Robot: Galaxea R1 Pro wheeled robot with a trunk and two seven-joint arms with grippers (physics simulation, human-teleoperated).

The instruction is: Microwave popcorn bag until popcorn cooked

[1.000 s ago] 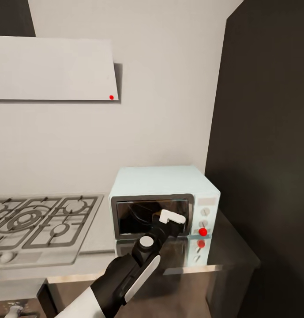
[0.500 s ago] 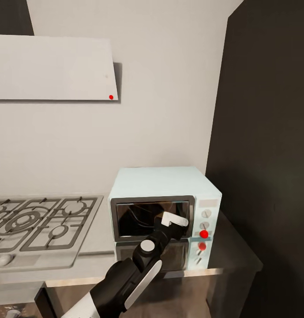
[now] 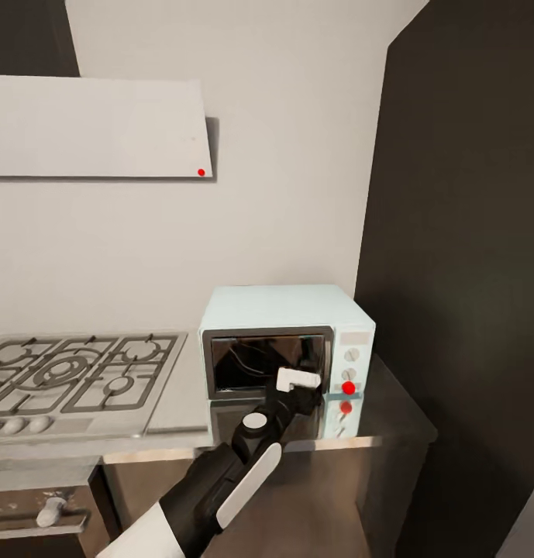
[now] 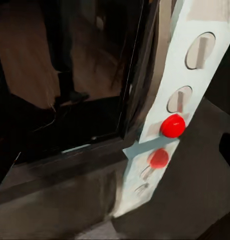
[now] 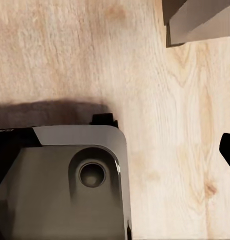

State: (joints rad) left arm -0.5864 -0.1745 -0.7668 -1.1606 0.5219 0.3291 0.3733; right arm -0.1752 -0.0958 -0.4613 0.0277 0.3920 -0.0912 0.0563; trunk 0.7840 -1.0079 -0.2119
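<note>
Head view: the microwave (image 3: 286, 353) sits on the countertop (image 3: 391, 422) at its right end, against the wall and beside a tall dark cabinet (image 3: 460, 271). Its dark glass door looks shut. The gas cooktop (image 3: 73, 376) lies to its left, with a pale range hood (image 3: 96, 128) bearing 1 red dot above. The left arm (image 3: 220, 480) reaches up to the door's lower right corner; the left gripper (image 3: 301, 387) is in front of the glass, just beside the knob panel and its red light (image 3: 348, 387). Whether the fingers are spread or closed I cannot tell.

Left wrist view: close on the microwave's (image 4: 145, 100) door edge and panel. 2 slotted knobs (image 4: 200, 50) sit above the red light (image 4: 173, 125), detail the head view blurs. The steel surface mirrors the light below it. Gripper state not readable.

Right wrist view: pale wood floor (image 5: 160, 100) and a grey part of the robot's base (image 5: 64, 185). A dark fingertip (image 5: 228, 150) sits at the frame edge; right gripper state: cannot tell.
</note>
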